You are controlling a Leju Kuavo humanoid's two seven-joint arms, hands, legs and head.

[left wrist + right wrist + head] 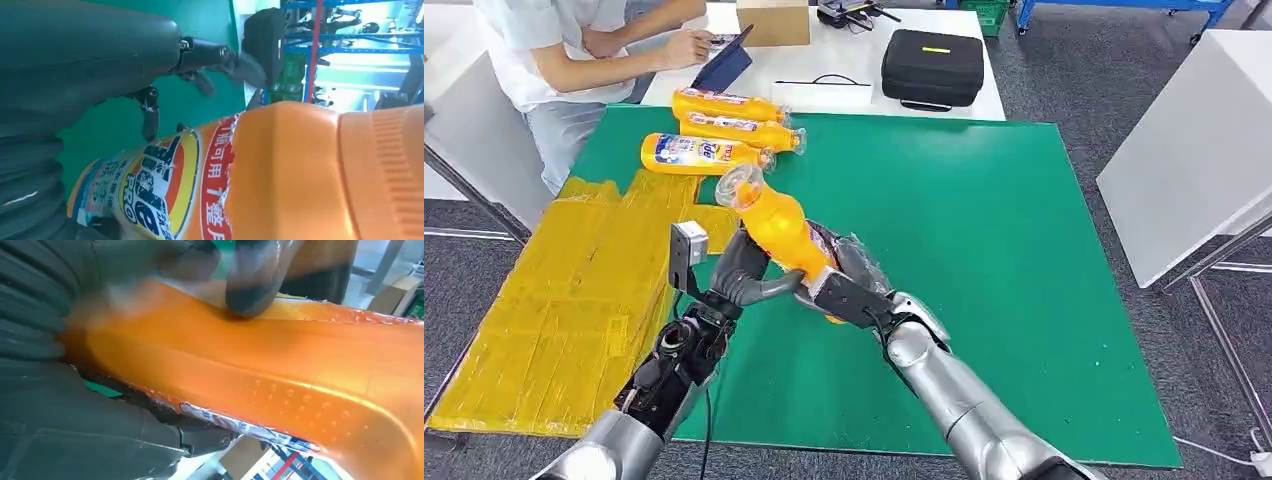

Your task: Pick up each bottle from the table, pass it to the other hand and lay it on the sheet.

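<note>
Above the green bench, right hand and left hand both grasp one orange bottle (clear cap end raised).

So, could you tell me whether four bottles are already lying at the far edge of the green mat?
No, three bottles lie there.

The place looked like a robotics lab or test workshop. A green mat covered the tabletop, plain white tables stood around it on grey carpet, blue metal shelving racks lined the back, and a black zipped equipment case lay nearby.
</note>
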